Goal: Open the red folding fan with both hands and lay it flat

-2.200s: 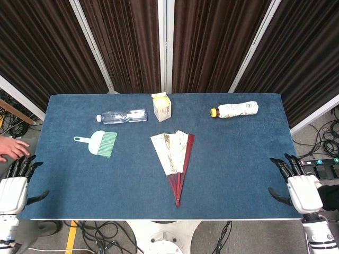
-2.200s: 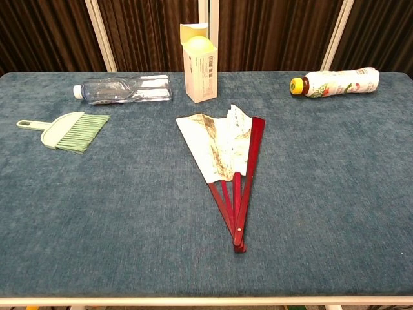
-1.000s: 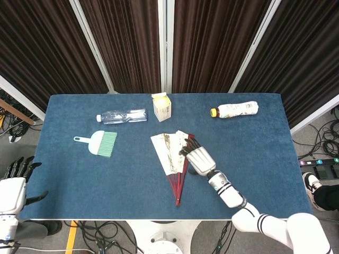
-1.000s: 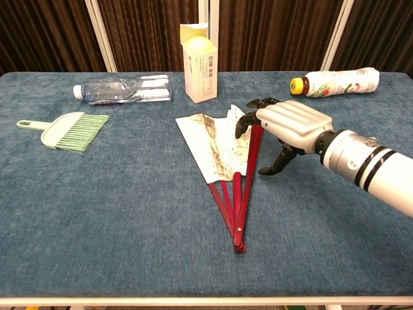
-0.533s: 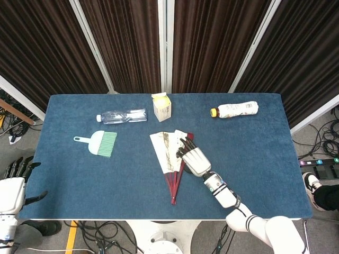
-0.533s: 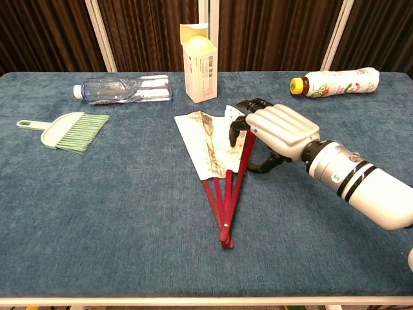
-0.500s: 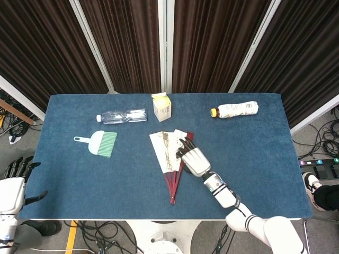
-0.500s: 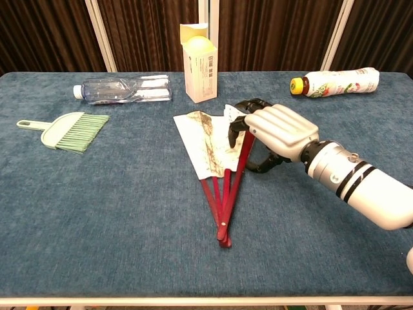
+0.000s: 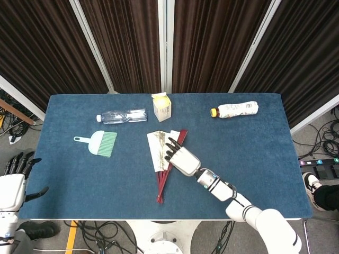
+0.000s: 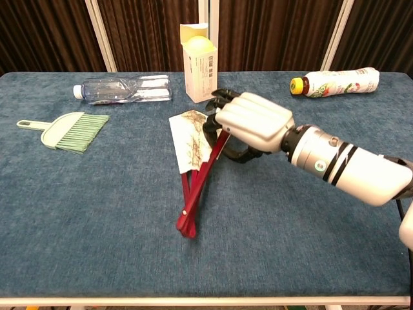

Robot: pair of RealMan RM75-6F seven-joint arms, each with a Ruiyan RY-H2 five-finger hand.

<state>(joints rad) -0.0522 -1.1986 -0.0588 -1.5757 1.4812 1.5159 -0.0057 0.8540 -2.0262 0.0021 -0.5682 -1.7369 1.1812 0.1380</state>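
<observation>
A: And there was the right hand point(image 10: 248, 126), out over the middle of the blue desk point(image 9: 254, 159), fingers curled around the upper end of the red folding fan point(image 10: 193, 168) — grasping it, was it?

B: It looked that way from the chest view: dark fingertips point(image 10: 216, 97) hooked over the red outer rib, thumb tucked underneath. The head view showed the same hand point(image 9: 181, 157) lying across the fan point(image 9: 161, 159) near its paper end.

A: And the fan itself?

B: Only partly spread. The red ribs ran together down to the pivot at about seven o'clock from the hand, with a narrow wedge of cream paper showing toward ten o'clock. The pivot end lay on or just above the cloth; neither view settled which.

A: The left hand?

B: Down at the desk's eight o'clock corner, off the edge — the left hand point(image 9: 13, 182) was released, fingers apart, holding nothing.

A: What else was on the desk?

B: At twelve o'clock from the fan stood a small yellow carton point(image 10: 200, 61), flap up. At ten o'clock a clear water bottle point(image 10: 122, 89) lay on its side, and at nine o'clock a green hand brush point(image 10: 68, 131). Well apart at two o'clock lay a white drink bottle point(image 10: 335, 82) with a yellow cap.
</observation>
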